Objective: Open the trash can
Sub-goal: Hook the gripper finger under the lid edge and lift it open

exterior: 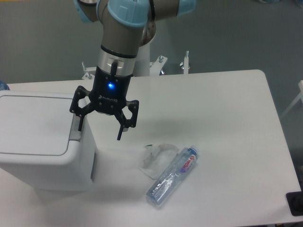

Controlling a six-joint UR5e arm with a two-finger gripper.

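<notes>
- My arm (124, 28) comes down from the top centre of the frame, wrist tilted well off straight down, a blue light glowing on the black body of my pincer.
- My pincer (100, 125) hangs left of centre with its two fingers spread wide apart, holding nothing.
- My left-hand finger (80, 120) in the frame points down at the right edge of the trash can, over the grey strip beside the lid; I cannot tell whether it touches.
- My other finger (121, 130) hangs over the bare table, just right of the can.
- The trash can (40, 151) fills the lower left of the frame, a big white box with its flat lid (33, 125) lying shut.
- The white table (227, 123) spreads across the middle and right of the frame.
- A clear plastic bottle (173, 176) lies on its side at lower centre, slanted, cap end toward the upper right.
- A crumpled clear wrapper (155, 158) lies against the bottle's left side.
</notes>
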